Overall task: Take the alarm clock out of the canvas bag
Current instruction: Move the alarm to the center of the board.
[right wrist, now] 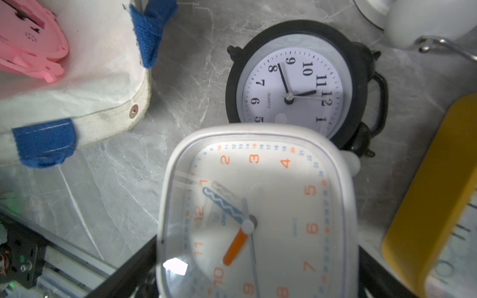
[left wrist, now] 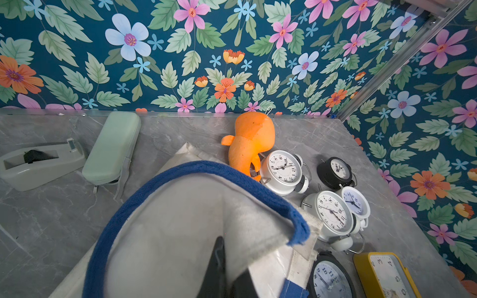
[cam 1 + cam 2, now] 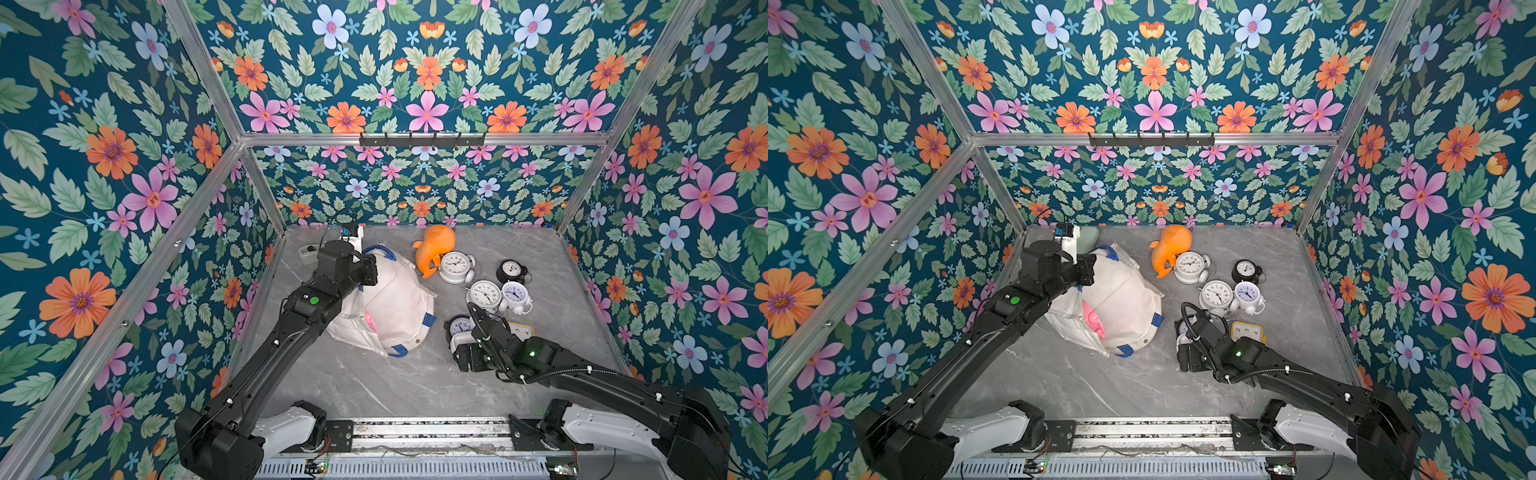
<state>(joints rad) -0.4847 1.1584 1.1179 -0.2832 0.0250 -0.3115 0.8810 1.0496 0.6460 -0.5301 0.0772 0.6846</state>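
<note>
My left end effector [image 2: 228, 273] pinches the floppy off-white canvas bag with blue straps [image 3: 399, 307] while my right end effector [image 1: 258, 283] hugs the sides of the white square alarm clock [image 1: 258, 206], which looks light and slippery, outside the bag.

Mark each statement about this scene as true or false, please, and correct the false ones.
1. A pink thing shows inside the canvas bag. True.
2. The left hand is open above the clocks. False: it is shut on the bag's fabric.
3. The orange plush toy lies inside the bag. False: it lies on the table, beside a white round clock.
4. A white square clock with orange numerals sits between the fingers of the right hand. True.
</note>
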